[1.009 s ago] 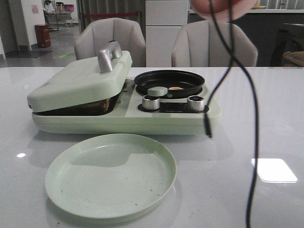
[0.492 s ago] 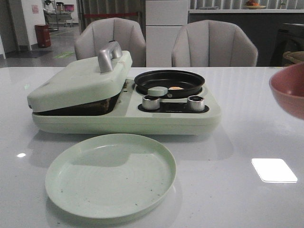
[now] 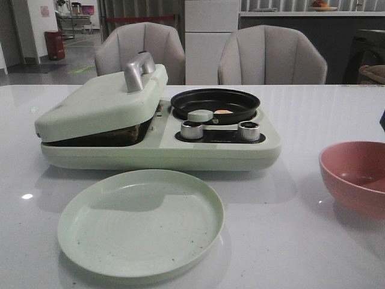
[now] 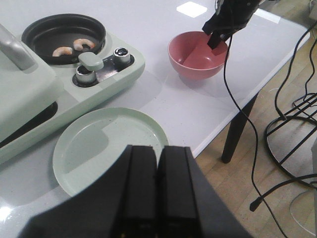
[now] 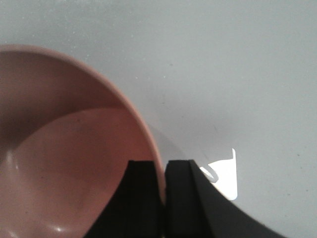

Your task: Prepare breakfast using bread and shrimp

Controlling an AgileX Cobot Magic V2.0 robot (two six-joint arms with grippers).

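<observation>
Two pale orange shrimp (image 4: 63, 50) lie in the small black pan (image 3: 215, 103) of the green breakfast maker (image 3: 216, 150). A brown edge of bread (image 3: 123, 133) shows in the gap under the maker's lowered lid (image 3: 99, 102); the rest is hidden. My right gripper (image 5: 162, 168) is shut on the rim of the pink bowl (image 3: 355, 174), which is down at the table's right side. From the left wrist view, the right gripper (image 4: 216, 40) pinches the bowl's (image 4: 197, 55) far rim. My left gripper (image 4: 158, 148) is shut and empty, hovering above the table's front edge near the green plate (image 4: 106, 148).
The round green plate (image 3: 140, 221) lies in front of the maker. Two metal knobs (image 3: 191, 129) and a green pan handle (image 3: 200, 115) sit on the maker's right half. Chairs stand behind the table. A black cable (image 4: 237, 109) hangs by the table's right edge.
The right gripper carried the pink bowl from high above the pan, out to the right and down to the table. The dangling cable left the front view. The maker and plate have not moved.
</observation>
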